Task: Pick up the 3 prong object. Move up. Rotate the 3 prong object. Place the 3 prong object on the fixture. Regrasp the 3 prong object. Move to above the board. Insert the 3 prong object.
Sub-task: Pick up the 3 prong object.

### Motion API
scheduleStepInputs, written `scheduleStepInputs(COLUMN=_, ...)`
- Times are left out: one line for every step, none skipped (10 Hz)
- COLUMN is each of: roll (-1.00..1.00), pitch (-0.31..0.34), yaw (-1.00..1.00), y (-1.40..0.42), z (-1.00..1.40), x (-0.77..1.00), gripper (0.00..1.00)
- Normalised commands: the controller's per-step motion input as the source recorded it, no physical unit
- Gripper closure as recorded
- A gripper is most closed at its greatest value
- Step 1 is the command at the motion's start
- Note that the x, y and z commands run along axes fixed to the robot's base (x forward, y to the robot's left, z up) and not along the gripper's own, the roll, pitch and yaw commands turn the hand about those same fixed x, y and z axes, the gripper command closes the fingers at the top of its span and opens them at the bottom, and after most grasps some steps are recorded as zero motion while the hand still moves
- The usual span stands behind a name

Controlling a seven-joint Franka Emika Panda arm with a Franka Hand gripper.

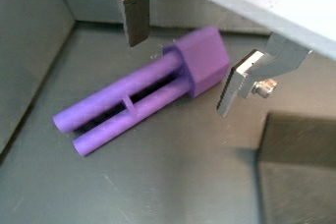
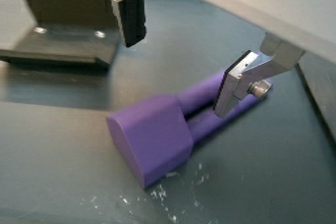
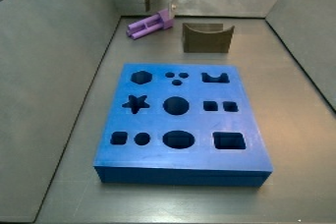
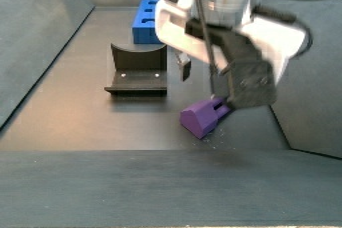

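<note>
The 3 prong object (image 1: pixel 144 90) is a light-purple peg lying flat on the grey floor, with a blocky head at one end and rods running from it. My gripper (image 1: pixel 183 71) is open and hangs just over that head, one finger on each side and neither touching it. In a wrist view the peg (image 2: pixel 164 135) points its head at the camera, under the gripper (image 2: pixel 179 76). Both side views show the peg (image 3: pixel 151 25) (image 4: pixel 205 115) beside the dark fixture (image 3: pixel 206 37) (image 4: pixel 138 72). The blue board (image 3: pixel 184 120) lies apart from them.
The fixture (image 2: pixel 59 22) stands close to one finger. Grey walls (image 3: pixel 79 31) enclose the floor, and the peg lies near the back wall. The board (image 4: pixel 143 17) has several shaped holes.
</note>
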Motion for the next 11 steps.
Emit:
scheduleStepInputs(roll=0.03, pitch=-0.043, yaw=-0.45, y=0.05, z=-0.33, x=-0.41, gripper=0.0)
scheduleStepInputs(roll=0.0, pitch=-0.071, yaw=-0.35, y=0.05, z=-0.22, x=-0.57, gripper=0.0)
scheduleStepInputs(roll=0.03, pitch=-0.106, yaw=-0.15, y=0.0, z=-0.27, x=-0.3, gripper=0.0)
scheduleStepInputs(roll=0.05, pitch=-0.1, yaw=-0.07, y=0.01, z=-0.36, x=-0.02, gripper=0.0)
scheduleStepInputs(roll=0.03, pitch=-0.041, yaw=-0.09, y=0.13, z=-0.3, x=0.03, gripper=0.0)
scheduleStepInputs(roll=0.01, pitch=-0.006, yaw=-0.07, y=0.16, z=-0.23, x=0.07, gripper=0.0)
scheduleStepInputs(roll=0.03, pitch=-0.084, yaw=-0.05, y=0.03, z=-0.26, x=0.0, gripper=0.0)
scheduleStepInputs(roll=-0.02, pitch=-0.191, yaw=-0.11, y=0.01, z=-0.21, x=-0.05, gripper=0.0)
scheduleStepInputs(roll=0.04, pitch=-0.124, yaw=-0.09, y=0.01, z=-0.31, x=-0.08, gripper=0.0)
scheduleStepInputs(roll=0.28, pitch=0.0, yaw=-0.03, y=0.01, z=-0.42, x=0.0, gripper=0.0)
scheduleStepInputs(roll=0.37, pitch=0.107, yaw=-0.04, y=0.0, z=-0.28, x=0.0, gripper=0.0)
